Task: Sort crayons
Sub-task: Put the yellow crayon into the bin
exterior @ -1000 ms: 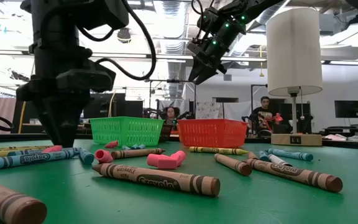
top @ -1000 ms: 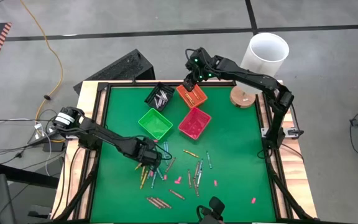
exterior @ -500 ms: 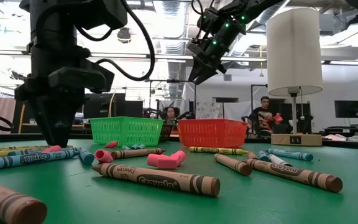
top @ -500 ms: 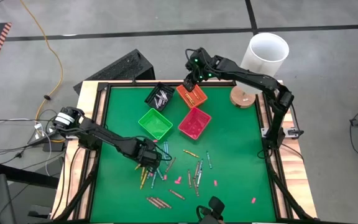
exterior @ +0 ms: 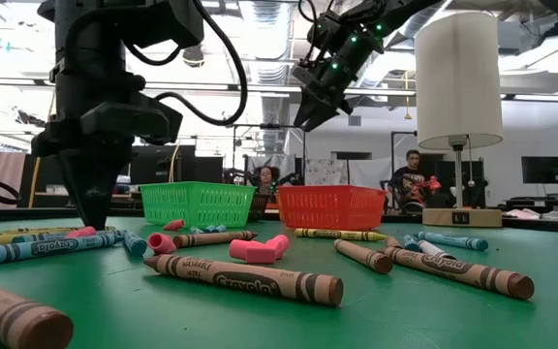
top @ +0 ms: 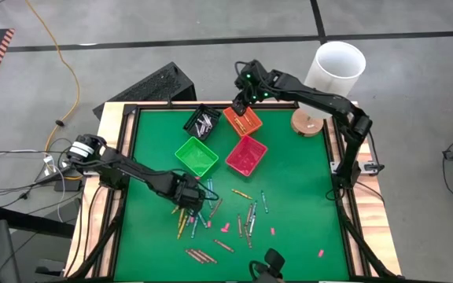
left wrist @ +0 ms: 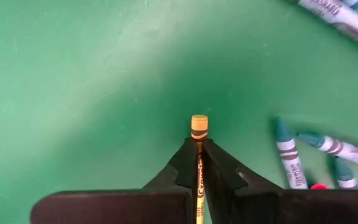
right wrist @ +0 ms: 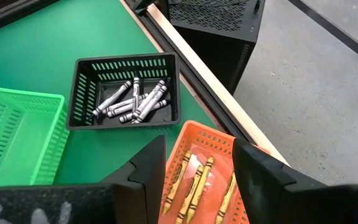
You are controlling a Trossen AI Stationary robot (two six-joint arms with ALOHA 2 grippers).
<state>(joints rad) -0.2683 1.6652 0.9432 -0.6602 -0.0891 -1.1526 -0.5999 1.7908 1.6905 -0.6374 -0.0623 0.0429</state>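
— Left wrist view first: what is the left gripper (left wrist: 199, 163) doing?
— Its two dark fingers (left wrist: 182, 165) are pinched together on a yellow crayon (left wrist: 199, 127), whose blunt end sticks out just past the tips, over bare green mat (left wrist: 73, 81). Teal crayons (left wrist: 288, 158) lie close by.
— And from above?
— The left gripper (top: 185, 206) is low over the table's lower left, at about seven o'clock from the centre, at the left edge of the loose crayon scatter (top: 246, 216) that spreads across the six o'clock part of the mat (top: 305, 181).
— The other arm?
— The right gripper (top: 241, 106) hangs over the orange bin (top: 244, 119) at about twelve o'clock. Its fingers (right wrist: 148, 165) stand well apart with nothing between them; yellow and orange crayons (right wrist: 197, 180) lie in the bin below.
— What surrounds it?
— A black bin (right wrist: 126, 93) of grey crayons (right wrist: 132, 102) sits just beside the orange one, a green bin (top: 197, 156) and a red bin (top: 247, 154) sit nearer the centre, and a white lamp (top: 333, 75) stands at one o'clock.
— The low view?
— Brown crayons (exterior: 243, 279) and pink bits (exterior: 260, 249) lie in front.
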